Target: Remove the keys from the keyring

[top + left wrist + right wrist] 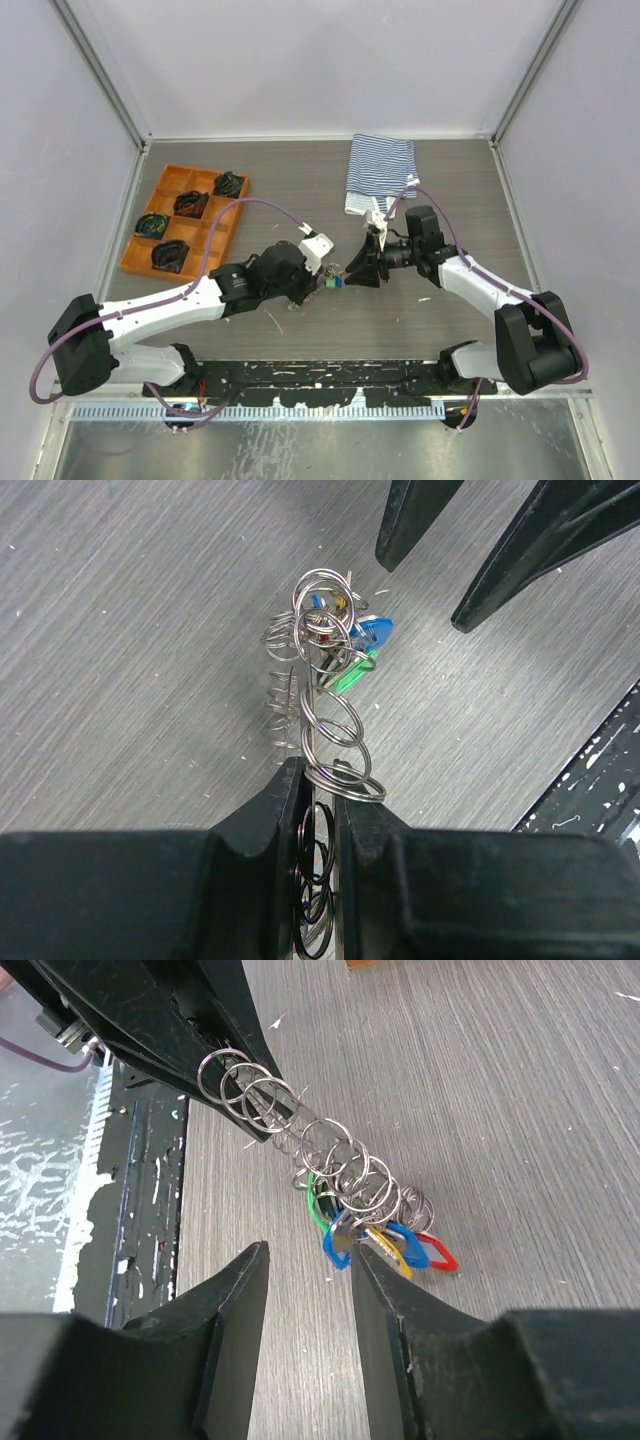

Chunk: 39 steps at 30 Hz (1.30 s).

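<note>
Black left claw [318, 792] is clenched on the keyring [332, 725], a chain of linked steel split rings. The near end is pinched between its fingers, a few rings run back inside the jaws, and the rest sticks out forward, lifted off the grey worktop [290, 180].

The keys [385, 1245] bunch at the free far end of the chain. Green, blue, yellow and red plastic heads hang from the last rings. Cannot tell if they touch the worktop.

Just past them is the right claw [307, 1260], released, jaws apart, nothing between them. Its tips sit just short of the blue and green heads, facing the left claw.

Handling, as a judgement:
- The keys look light, rigid and tiny, with smooth heads that are likely slippery.
- The rings are thin springy wire, and the chain is floppy and will probably swing or twist when tugged.
- The best hold is likely flat across one plastic head, outermost key first, while the left claw braces the chain.
- Pinching bare wire risks a slip, and the overlapped heads make a two-key grab a risk.

Further off and well apart are an orange tray [180, 183] with dark bundles, far left, and a striped blue-white cloth [380, 168] at the far edge.
</note>
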{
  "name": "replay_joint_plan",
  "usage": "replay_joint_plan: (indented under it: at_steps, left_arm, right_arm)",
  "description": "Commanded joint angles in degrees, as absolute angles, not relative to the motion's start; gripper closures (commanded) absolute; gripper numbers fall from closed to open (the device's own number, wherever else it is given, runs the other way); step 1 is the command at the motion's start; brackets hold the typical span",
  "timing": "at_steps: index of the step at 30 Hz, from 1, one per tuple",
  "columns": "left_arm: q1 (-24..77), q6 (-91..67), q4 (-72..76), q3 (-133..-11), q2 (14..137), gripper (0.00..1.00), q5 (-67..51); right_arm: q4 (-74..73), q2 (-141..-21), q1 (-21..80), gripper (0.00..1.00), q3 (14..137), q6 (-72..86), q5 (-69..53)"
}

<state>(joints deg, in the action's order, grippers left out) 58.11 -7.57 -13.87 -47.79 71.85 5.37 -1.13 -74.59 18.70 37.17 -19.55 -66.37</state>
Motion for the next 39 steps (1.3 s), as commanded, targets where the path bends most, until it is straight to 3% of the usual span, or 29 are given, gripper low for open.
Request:
replay_joint_plan:
  at_steps: [1,6,12,15,24,32,39]
  left_arm:
    - [57.8,-11.7,-11.2,-50.5,69.7,1.00,4.0]
    - [57.8,-14.4,-9.7,-50.5,70.6,1.00,3.5]
    - [57.8,-15.5,-8.3,-50.4,71.1,1.00,2.6]
    - [57.9,-16.3,-7.4,-50.1,70.8,1.00,2.2]
    - [57.9,-18.8,-5.8,-49.5,69.9,1.00,1.8]
    - [57.8,-21.1,-5.3,-49.7,69.8,1.00,2.3]
    - [57.8,-22.5,-5.5,-49.7,69.6,1.00,2.8]
  right_arm:
    - [6.6,-72.1,19.1,0.56,36.9,-18.5,-68.3]
    - [-2.4,-72.1,19.0,0.58,38.5,-28.6,-71.4]
    - [-34.5,-73.6,19.1,0.58,41.8,-72.2,-80.1]
    - [-35.5,-75.7,19.2,0.66,43.5,-71.7,-78.3]
    - [-27.9,-75.1,20.0,0.73,43.0,-61.3,-75.0]
    - [-11.5,-72.8,21.3,0.66,39.1,-44.0,-69.7]
    - [-6.2,-72.3,21.3,0.59,37.8,-38.0,-67.8]
